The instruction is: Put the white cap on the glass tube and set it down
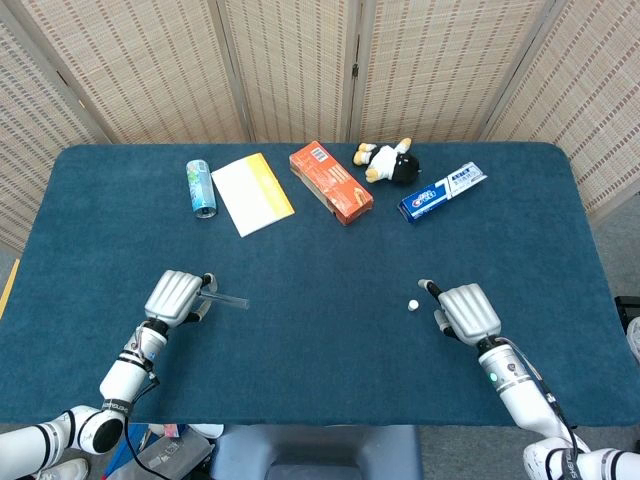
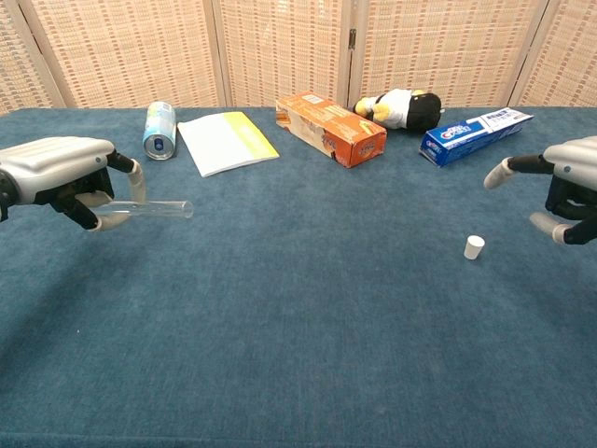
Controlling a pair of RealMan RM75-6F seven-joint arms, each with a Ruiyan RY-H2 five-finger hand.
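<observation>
White cap (image 2: pixel 475 246) lies apart from right hand (image 2: pixel 574 187); labels unreadable.

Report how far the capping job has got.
Done: nothing yet. In hand: the left hand holds the glass tube above the table. Left: the white cap stands alone on the table, apart from the open right hand; it needs picking up, fitting and setting down.

Right hand (image 2: pixel 571 177) cut by chest-view edge.
</observation>
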